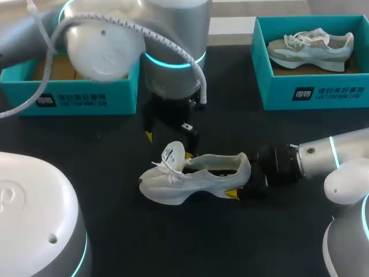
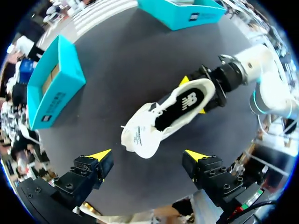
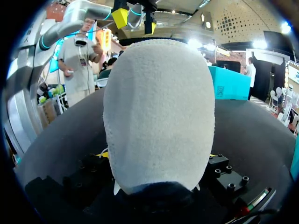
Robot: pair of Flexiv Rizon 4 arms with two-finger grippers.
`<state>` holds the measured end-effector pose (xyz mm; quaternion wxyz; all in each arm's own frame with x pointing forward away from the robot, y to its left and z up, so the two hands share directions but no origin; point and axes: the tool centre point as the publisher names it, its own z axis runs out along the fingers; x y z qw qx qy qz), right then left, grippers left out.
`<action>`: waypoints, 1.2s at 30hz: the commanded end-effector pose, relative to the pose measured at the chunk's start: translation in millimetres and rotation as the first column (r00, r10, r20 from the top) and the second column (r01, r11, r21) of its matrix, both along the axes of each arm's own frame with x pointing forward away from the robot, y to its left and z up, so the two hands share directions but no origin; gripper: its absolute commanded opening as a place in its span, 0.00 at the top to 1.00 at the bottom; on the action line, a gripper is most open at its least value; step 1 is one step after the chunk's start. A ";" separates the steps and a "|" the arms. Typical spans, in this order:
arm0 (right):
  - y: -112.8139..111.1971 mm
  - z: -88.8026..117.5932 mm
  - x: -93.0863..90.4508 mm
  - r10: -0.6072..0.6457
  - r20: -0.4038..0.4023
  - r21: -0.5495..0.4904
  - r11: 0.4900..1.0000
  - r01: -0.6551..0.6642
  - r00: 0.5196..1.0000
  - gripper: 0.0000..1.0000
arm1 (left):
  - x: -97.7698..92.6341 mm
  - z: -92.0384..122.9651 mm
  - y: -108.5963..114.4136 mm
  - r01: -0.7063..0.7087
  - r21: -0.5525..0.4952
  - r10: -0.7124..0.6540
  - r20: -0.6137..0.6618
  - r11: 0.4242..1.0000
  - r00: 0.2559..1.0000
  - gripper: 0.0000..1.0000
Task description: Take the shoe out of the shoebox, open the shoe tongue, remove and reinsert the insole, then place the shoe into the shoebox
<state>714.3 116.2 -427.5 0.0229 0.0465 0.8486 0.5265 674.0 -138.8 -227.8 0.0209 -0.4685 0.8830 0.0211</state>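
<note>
A white shoe (image 1: 193,179) stands on its sole on the black table, its tongue (image 1: 173,153) lifted and its dark opening (image 2: 175,112) facing up. My right gripper (image 1: 242,182) comes in from the right and is shut on the shoe's heel (image 3: 159,112), with a yellow tip on either side (image 2: 184,80). My left gripper (image 2: 148,155) hangs above the toe end with its fingers (image 2: 100,155) spread wide open, touching nothing. I can make out the insole inside the shoe.
A teal shoebox (image 1: 86,95) stands at the back left, partly hidden by my left arm. A second teal shoebox (image 1: 311,86) at the back right holds another pale shoe (image 1: 311,49). Bare black table lies in front of the shoe.
</note>
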 end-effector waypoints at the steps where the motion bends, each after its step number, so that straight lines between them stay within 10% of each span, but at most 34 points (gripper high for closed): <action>1: 3.8 -3.4 1.3 -0.002 -0.001 -0.005 1.000 0.002 1.000 1.00 | -6.6 9.0 -4.1 0.809 -0.066 -0.811 -0.010 0.584 0.585 0.00; 7: 3.8 -3.4 1.3 -0.002 -0.001 -0.005 1.000 0.002 1.000 1.00 | 0.0 -0.4 -23.1 0.917 -0.146 -0.929 -0.042 0.371 0.369 0.03; 10: 3.8 -3.4 1.3 -0.002 -0.001 -0.005 1.000 0.002 1.000 1.00 | 4.0 -1.2 -28.5 0.930 -0.200 -0.950 -0.041 0.310 0.308 0.89; 11: 3.8 -3.4 1.3 -0.002 -0.001 -0.005 1.000 0.002 1.000 1.00 | 4.9 -1.3 -29.7 0.933 -0.210 -0.956 -0.040 0.293 0.291 1.00; 36: 3.8 -3.4 1.3 -0.002 -0.001 -0.005 1.000 0.002 1.000 1.00 | 1.4 -1.4 -35.4 0.930 -0.184 -0.948 -0.049 0.317 0.314 1.00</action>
